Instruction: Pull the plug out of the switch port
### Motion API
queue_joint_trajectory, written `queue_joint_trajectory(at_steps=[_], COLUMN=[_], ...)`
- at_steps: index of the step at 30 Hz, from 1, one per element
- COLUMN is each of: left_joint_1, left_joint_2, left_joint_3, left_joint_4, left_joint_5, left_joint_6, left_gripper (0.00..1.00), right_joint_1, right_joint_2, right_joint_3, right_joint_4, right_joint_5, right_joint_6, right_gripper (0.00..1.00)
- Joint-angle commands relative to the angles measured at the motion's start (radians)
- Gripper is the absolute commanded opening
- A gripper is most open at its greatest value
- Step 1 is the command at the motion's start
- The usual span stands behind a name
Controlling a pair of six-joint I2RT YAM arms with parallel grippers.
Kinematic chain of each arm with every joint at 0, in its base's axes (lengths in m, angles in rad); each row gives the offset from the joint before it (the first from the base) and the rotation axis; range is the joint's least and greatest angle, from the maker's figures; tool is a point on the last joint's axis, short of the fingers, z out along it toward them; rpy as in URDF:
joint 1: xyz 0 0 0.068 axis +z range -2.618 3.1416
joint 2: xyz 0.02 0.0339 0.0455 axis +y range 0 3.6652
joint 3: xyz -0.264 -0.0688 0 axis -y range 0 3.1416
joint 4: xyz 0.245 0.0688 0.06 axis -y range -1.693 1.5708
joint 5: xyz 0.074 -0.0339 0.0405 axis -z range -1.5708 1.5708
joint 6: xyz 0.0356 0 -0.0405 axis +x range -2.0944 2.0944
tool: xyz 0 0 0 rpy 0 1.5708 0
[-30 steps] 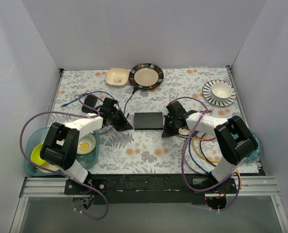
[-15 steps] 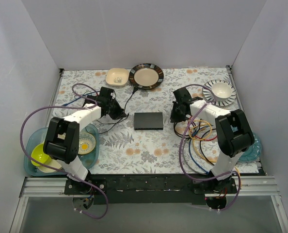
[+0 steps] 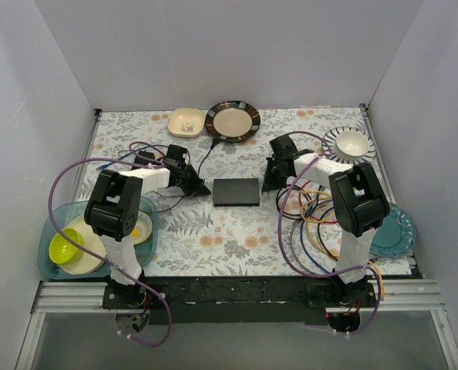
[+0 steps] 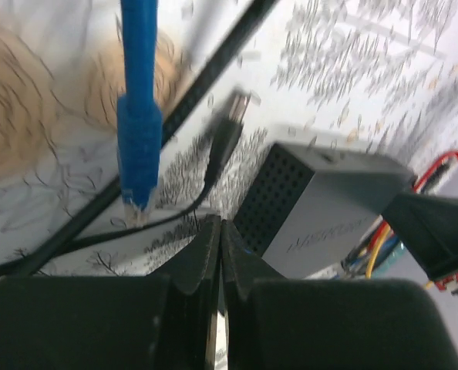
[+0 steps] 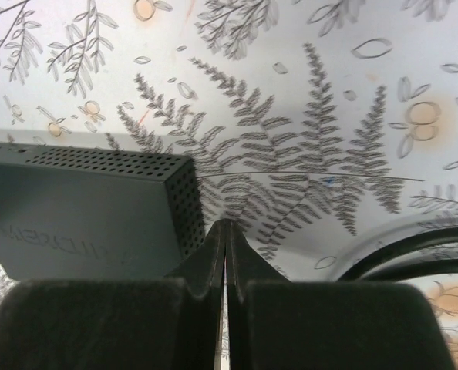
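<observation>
Fingers [image 4: 198,266] of left gripper [image 3: 201,187] pressed flat together, nothing between; likewise right gripper [image 3: 267,184], fingers [image 5: 212,258] meeting tip to tip. Both low over the floral table [image 3: 237,239], tips aimed inward at the switch [image 3: 236,191] between them, just off its short ends. Flat at mid-table, long axis left to right, a perforated end face toward each gripper; socket side not made out. Near its left end, blue plug [image 4: 139,181] loose on the cloth. Farther back, dark-rimmed plate [image 3: 232,120].
</observation>
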Motion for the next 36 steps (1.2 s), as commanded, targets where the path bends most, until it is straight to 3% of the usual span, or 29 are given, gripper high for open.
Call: queue_joint_trajectory(at_steps=[1,8,15,16,18,19,20,21,26,30,33,36], left_joint_1=[-0.008,0.007,0.102,0.107,0.107,0.106,0.104,0.098,0.066,0.056,0.006,-0.104], left_joint_2=[-0.083,-0.144,-0.272,-0.288,-0.314,-0.314,-0.317,-0.322,-0.391,-0.426,-0.457,-0.483], left_joint_3=[-0.078,-0.065,-0.005,0.003,0.032,0.056,0.066,0.070,0.069,0.066,0.014,-0.034], left_joint_4=[0.035,-0.032,-0.208,-0.225,-0.291,-0.304,-0.313,-0.319,-0.311,-0.344,-0.330,-0.308], left_joint_5=[0.047,-0.063,-0.234,-0.244,-0.277,-0.275,-0.265,-0.266,-0.274,-0.292,-0.303,-0.332], left_joint_6=[-0.020,-0.004,0.010,0.038,0.064,0.085,0.096,0.105,0.110,0.102,0.105,0.107], left_gripper=[0.00,0.00,0.46,0.55,0.64,0.72,0.91,0.98,0.98,0.98,0.98,0.98], right_joint_1=[0.033,0.036,-0.056,-0.031,0.034,0.135,0.186,0.231,0.410,0.481,0.515,0.520], right_joint_2=[-0.003,-0.065,-0.315,-0.349,-0.406,-0.432,-0.437,-0.435,-0.469,-0.597,-0.709,-0.789], right_joint_3=[-0.075,-0.145,-0.152,-0.126,-0.083,-0.054,0.000,0.023,0.077,0.014,-0.044,-0.122], right_joint_4=[0.021,0.021,-0.080,-0.082,-0.083,-0.097,-0.115,-0.131,-0.194,-0.162,-0.087,0.022], right_joint_5=[-0.040,0.039,0.217,0.231,0.333,0.381,0.429,0.501,0.596,0.685,0.609,0.534], right_joint_6=[0.009,0.042,0.007,-0.068,-0.141,-0.206,-0.227,-0.236,-0.210,-0.231,-0.251,-0.239], right_gripper=[0.01,0.01,0.03,0.12,0.25,0.34,0.38,0.42,0.55,0.73,0.98,0.99])
